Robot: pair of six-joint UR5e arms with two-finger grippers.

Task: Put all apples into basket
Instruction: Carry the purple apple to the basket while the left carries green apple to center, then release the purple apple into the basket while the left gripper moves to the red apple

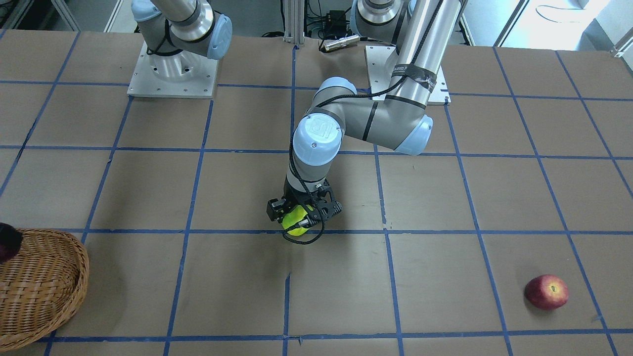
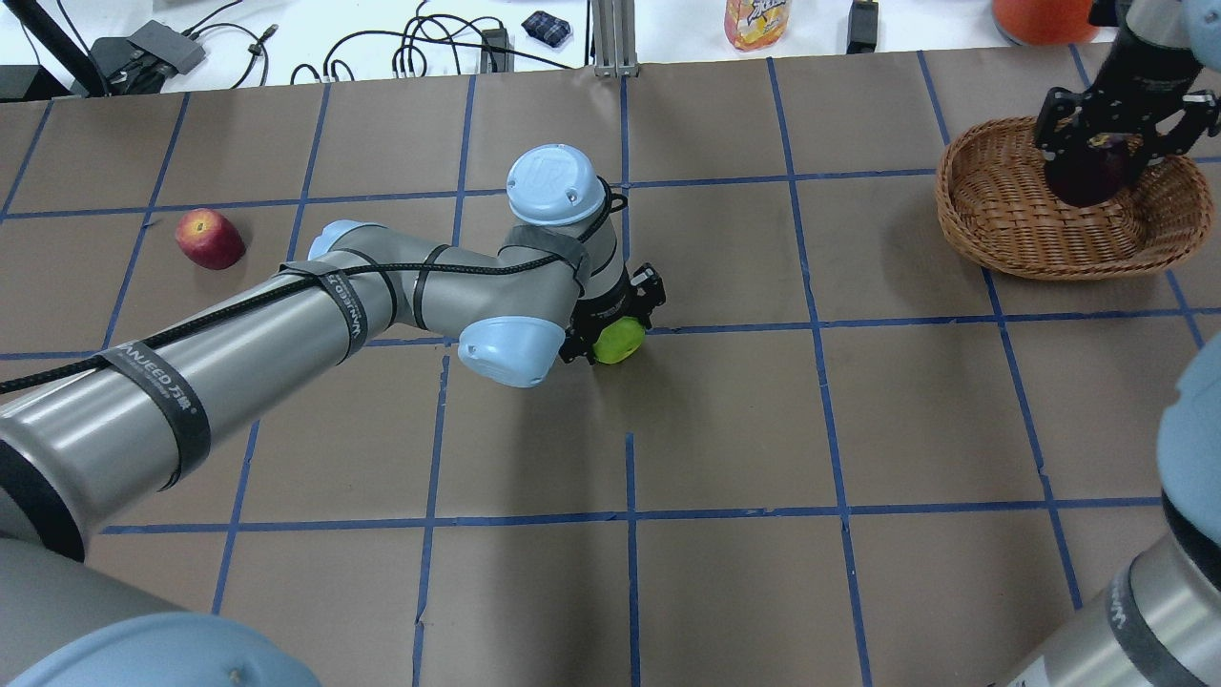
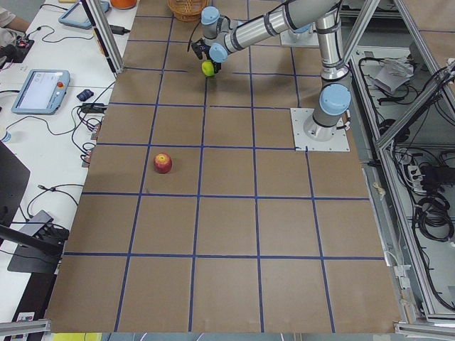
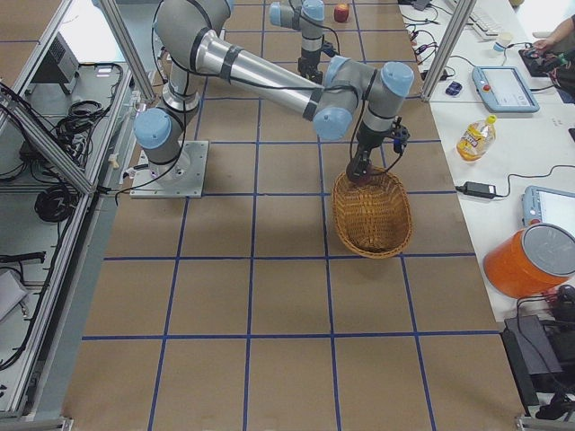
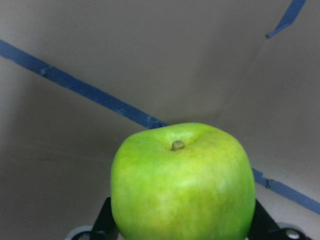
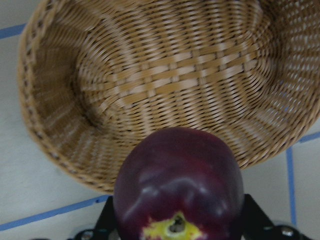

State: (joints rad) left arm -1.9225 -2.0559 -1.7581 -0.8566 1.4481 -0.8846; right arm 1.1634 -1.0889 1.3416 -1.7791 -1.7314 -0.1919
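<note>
Green apple [image 1: 295, 221] between opening left jaws mid-table, well apart from basket [image 2: 992, 218]; right jaws grip maroon apple [image 2: 1087, 181] over it.

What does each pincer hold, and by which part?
Left pincer is opening around the green apple's sides. Right pincer clamps the dark purple apple by its sides, above the basket.

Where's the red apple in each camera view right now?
Front-facing: red apple at lower right.
Overhead: far left, upper half.
Exterior left: left of centre.
Exterior right: top edge, right of centre.
Left wrist: not in view.
Right wrist: not in view.
Landmark: wicker basket, far across from it in all exterior views.
</note>
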